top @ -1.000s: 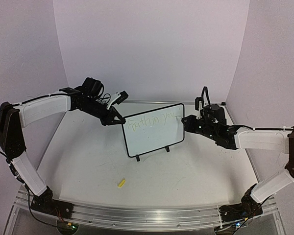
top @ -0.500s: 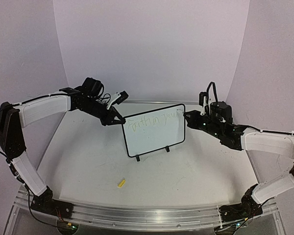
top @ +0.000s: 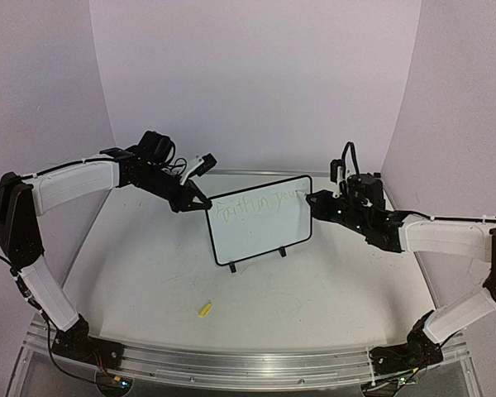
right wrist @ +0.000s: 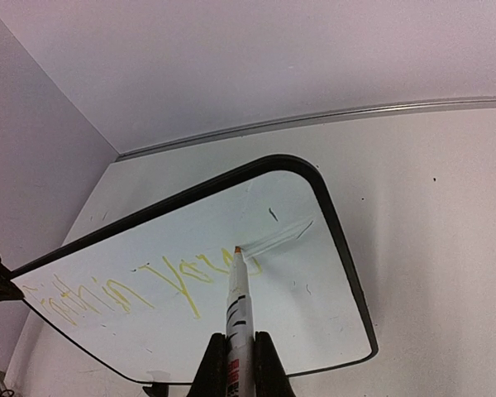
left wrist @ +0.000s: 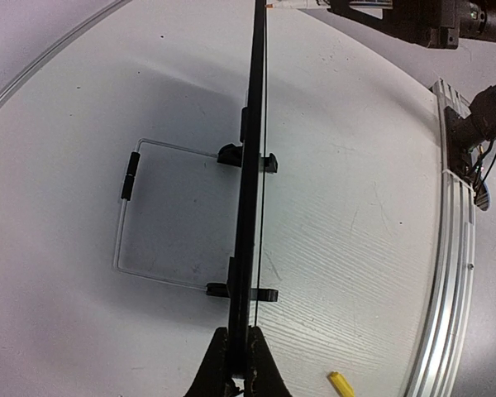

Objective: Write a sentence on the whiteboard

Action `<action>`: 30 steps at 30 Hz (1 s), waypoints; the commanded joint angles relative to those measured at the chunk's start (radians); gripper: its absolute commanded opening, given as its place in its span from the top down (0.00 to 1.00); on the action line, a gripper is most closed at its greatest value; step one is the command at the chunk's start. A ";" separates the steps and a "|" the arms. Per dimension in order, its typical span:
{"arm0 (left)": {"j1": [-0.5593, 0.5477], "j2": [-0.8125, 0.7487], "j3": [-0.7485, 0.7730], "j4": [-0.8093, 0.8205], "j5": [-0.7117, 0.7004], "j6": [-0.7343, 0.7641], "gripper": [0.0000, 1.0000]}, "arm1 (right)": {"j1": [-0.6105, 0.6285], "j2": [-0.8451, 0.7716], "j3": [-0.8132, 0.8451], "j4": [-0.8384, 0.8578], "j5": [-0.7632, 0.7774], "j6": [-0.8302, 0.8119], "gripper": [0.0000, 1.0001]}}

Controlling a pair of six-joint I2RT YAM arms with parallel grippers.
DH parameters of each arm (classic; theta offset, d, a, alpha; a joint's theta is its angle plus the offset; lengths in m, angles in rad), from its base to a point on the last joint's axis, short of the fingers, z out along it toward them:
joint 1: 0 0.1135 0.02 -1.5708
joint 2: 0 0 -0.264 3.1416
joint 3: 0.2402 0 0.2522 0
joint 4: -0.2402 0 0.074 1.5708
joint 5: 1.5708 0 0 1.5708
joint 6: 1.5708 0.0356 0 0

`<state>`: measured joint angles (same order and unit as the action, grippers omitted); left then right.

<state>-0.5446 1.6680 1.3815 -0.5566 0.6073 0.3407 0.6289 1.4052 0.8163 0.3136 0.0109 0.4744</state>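
Whiteboard [right wrist: 314, 306] corner past bottom edge

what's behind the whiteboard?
In the left wrist view, a thin wire loop lies flat on the table behind the whiteboard, meeting its two clip feet. From the top camera the board itself covers that patch.

Table [top: 149, 273]: white, with faint wood grain.
Yellow piece [top: 204, 310]: small, lying alone on the table.
Metal rail [top: 248, 364]: along the table's near edge.
Walls [top: 256, 83]: pale lilac.
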 commanded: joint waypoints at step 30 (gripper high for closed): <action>-0.018 0.039 -0.023 -0.119 -0.061 0.041 1.00 | -0.004 0.023 -0.015 -0.006 0.069 0.037 1.00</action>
<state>-0.5446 1.6680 1.3815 -0.5568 0.6079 0.3386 0.6289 1.4204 0.8185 0.3122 0.0605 0.4924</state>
